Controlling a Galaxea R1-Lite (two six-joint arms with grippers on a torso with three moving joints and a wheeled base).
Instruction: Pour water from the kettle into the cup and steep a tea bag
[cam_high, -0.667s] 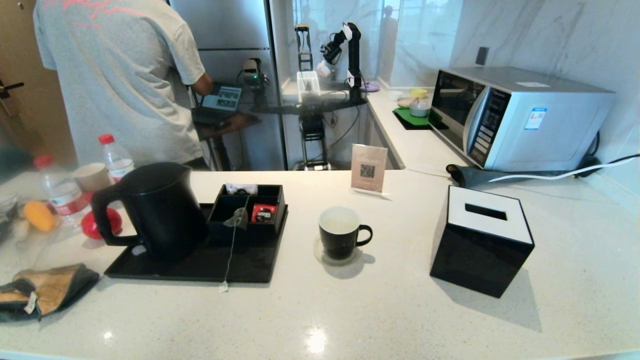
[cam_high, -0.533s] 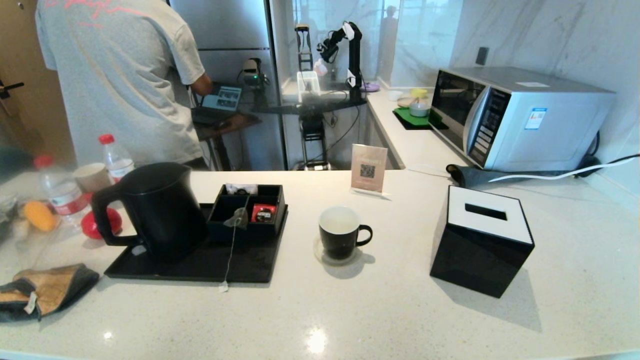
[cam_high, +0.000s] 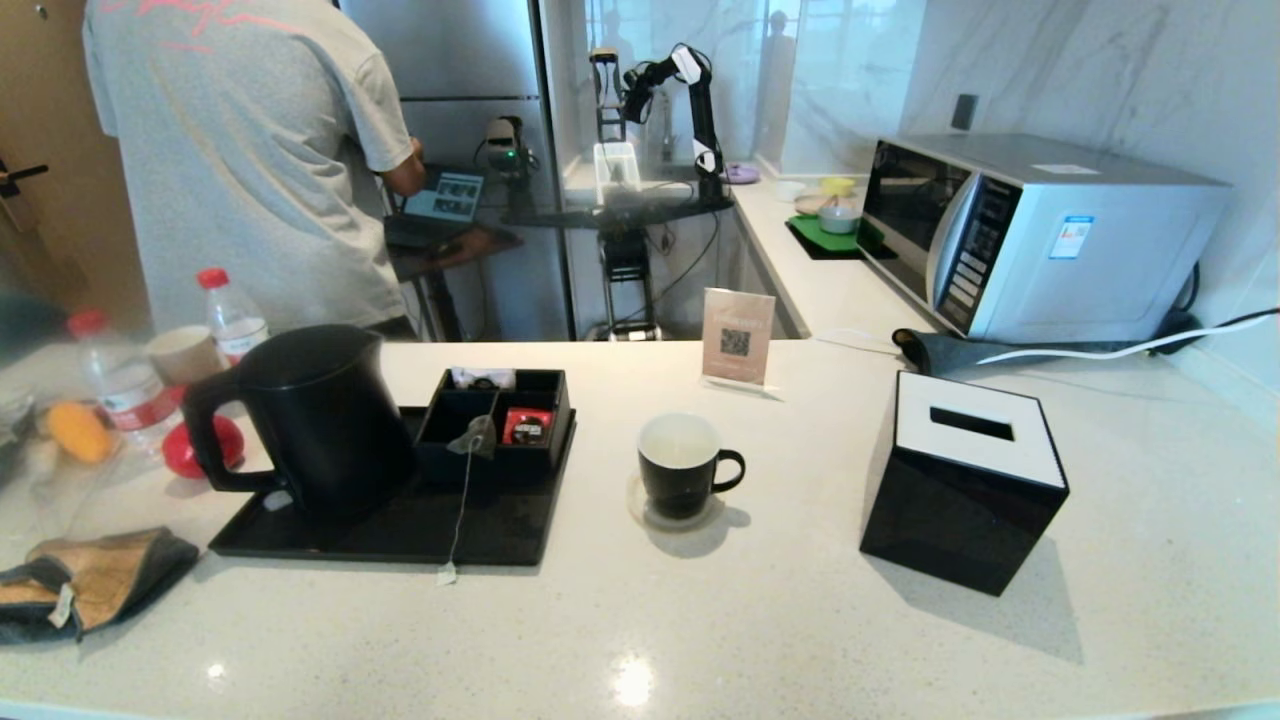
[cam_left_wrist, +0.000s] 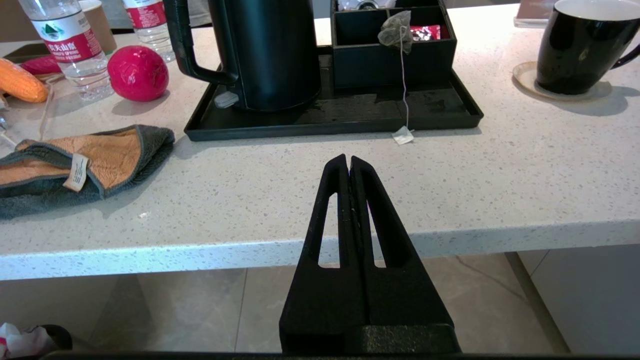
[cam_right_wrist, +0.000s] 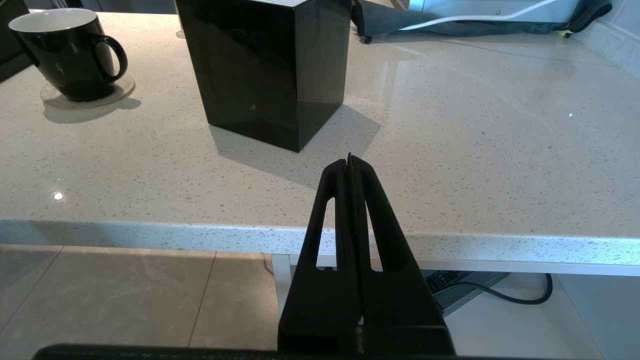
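Both grippers are sitting low off the near edge of the counter (cam_high: 700, 640), out of the head view — the left gripper (cam_left_wrist: 348, 165) and the right gripper (cam_right_wrist: 349, 162) each have their fingers pressed together, holding nothing and touching nothing.

Ahead of the left gripper and slightly to its left, the kettle (cam_high: 315, 420) is standing upright on the black tray (cam_high: 400, 535), its loop handle (cam_left_wrist: 187, 45) turned toward the robot's left. By my reading that makes the left arm the nearer one for the pour.

The cup (cam_high: 683, 465) is resting on a coaster between the two arms, handle to the right. The tea bag (cam_left_wrist: 396, 31) is draped over the organiser box (cam_high: 495, 410) wall — its string is running down across the tray, the tag (cam_left_wrist: 403, 135) lying on the counter.
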